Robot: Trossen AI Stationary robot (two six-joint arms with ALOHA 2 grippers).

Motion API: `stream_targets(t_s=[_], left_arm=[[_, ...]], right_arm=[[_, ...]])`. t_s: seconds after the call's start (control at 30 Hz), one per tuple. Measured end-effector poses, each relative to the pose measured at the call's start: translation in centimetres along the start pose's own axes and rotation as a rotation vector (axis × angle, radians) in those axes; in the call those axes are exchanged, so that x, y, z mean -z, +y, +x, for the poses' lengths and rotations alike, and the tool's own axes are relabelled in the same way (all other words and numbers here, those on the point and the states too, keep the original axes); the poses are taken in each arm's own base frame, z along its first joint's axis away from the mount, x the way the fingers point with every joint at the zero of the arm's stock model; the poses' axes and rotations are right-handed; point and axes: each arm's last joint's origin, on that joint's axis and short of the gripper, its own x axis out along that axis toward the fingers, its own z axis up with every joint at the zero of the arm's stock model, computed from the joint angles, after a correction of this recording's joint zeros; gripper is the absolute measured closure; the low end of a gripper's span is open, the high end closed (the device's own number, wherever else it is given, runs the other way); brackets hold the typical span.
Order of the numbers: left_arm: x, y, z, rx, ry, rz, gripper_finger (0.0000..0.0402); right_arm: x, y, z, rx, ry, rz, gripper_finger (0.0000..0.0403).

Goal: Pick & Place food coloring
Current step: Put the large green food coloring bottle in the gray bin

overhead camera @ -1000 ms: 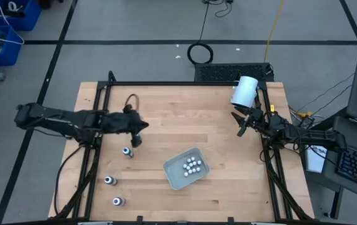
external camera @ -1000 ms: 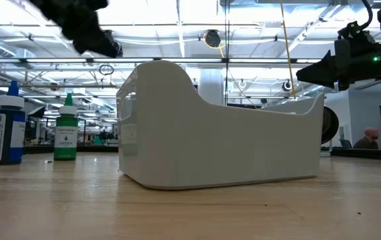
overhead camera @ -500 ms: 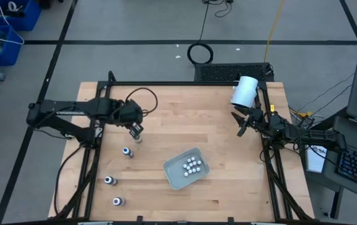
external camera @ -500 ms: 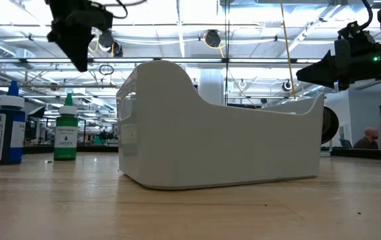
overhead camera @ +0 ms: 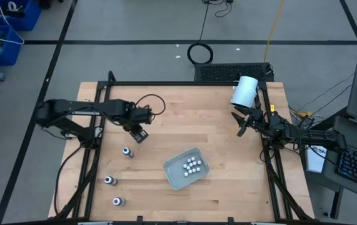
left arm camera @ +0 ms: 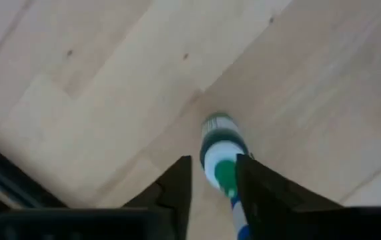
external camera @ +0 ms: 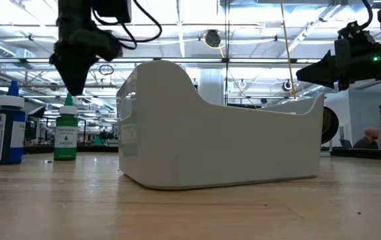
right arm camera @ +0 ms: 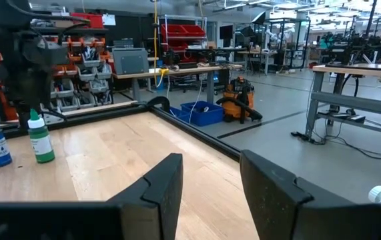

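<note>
From above, the left gripper [overhead camera: 138, 133] hangs over the left half of the table [overhead camera: 184, 119], just beside the nearest of three dark-bodied food coloring bottles [overhead camera: 127, 152]. The other two stand closer to the table's front edge. All three are upright, pale tops towards the camera. The small white balls sit clustered in the grey tray [overhead camera: 173, 177]. The right gripper [overhead camera: 242, 125] waits at the right edge, near the white cylinder [overhead camera: 245, 90]. At table height, the left gripper [external camera: 75, 77] points down right above the tip of an upright green bottle [external camera: 65, 137], with a blue bottle [external camera: 7, 130] beside it. The left wrist view looks down that green-capped bottle's [left arm camera: 219, 148] long axis, with the fingers [left arm camera: 177, 190] parted either side and not squeezing it. In the right wrist view the right gripper's fingers [right arm camera: 163, 190] are spread with nothing between them. Both bottles stand far across the table.
</note>
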Motion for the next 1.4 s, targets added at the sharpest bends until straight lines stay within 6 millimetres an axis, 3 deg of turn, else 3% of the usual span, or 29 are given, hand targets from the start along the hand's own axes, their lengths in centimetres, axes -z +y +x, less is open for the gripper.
stream_targets(t_s=[0.17,0.33,0.7,1.4], left_arm=[[-0.2,-0.7,0.9,0.015,0.061,0.021,0.0226],[-0.1,-1.7,1.8,-0.017,0.09,0.048,0.0202],[-0.3,-3.0,3.9,-0.079,0.154,0.087,0.0199],[-0.3,-2.8,3.9,-0.129,0.143,0.114,0.0199]], right_arm=[[0.0,0.0,0.0,0.0,0.002,-0.001,0.0261],[0.0,0.0,0.0,0.0,0.003,-0.001,0.0261],[0.0,0.0,0.0,0.0,0.003,-0.002,0.0261],[0.0,0.0,0.0,0.0,0.003,-0.002,0.0261]])
